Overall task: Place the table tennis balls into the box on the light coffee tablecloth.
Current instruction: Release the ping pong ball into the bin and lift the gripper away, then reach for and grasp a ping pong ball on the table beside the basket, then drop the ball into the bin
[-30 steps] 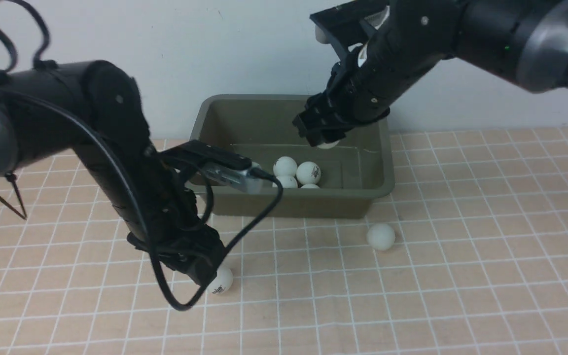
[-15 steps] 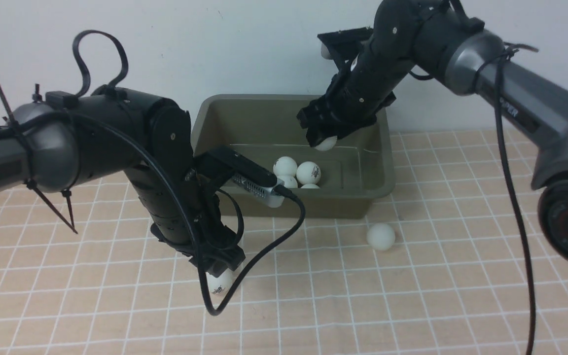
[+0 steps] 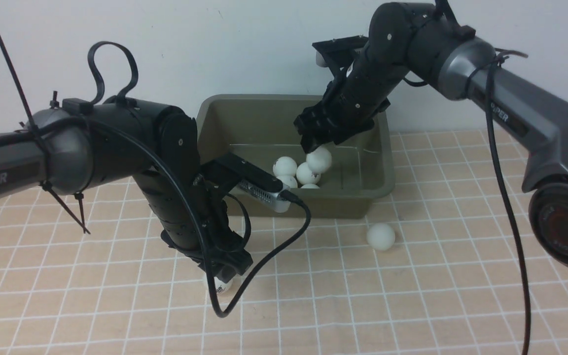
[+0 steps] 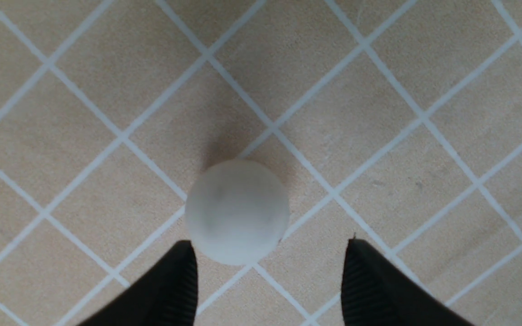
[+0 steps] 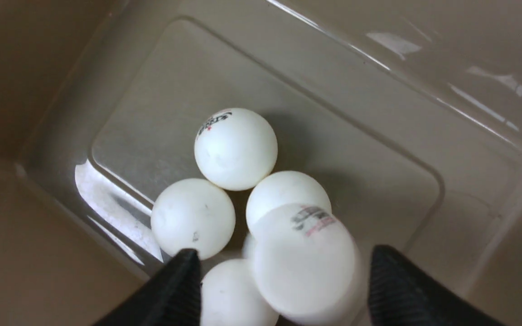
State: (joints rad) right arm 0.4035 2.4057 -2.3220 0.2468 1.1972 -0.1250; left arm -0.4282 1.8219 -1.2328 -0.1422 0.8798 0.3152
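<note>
Your right hand (image 3: 312, 144) hangs over the middle of the box (image 3: 254, 123), its fingers (image 5: 175, 290) spread wide and holding nothing. A loose ball (image 3: 319, 159) is just under the fingertips, in line with the gap between them and touching neither. It is blurred, with its printed logo facing up. Beneath it, 4 balls (image 5: 235, 148) rest bunched together on the box floor, toward the box's near wall. 1 of them shows a dark and red logo.

Your left hand (image 3: 227, 268) is low over the light coffee tablecloth (image 3: 461, 296), in front of the box's near left corner. Its fingers are also wide apart and grip nothing. A near ball (image 4: 236, 210) lies on the cloth just beyond the fingertips, close against 1 tip and well clear of the other. You cannot tell whether it touches that tip. In the front view the hand hides most of it.

1 lone ball (image 3: 380, 236) lies on the cloth just in front of the box's near wall, toward its right end, apart from both hands. The box stands upright on the cloth.
</note>
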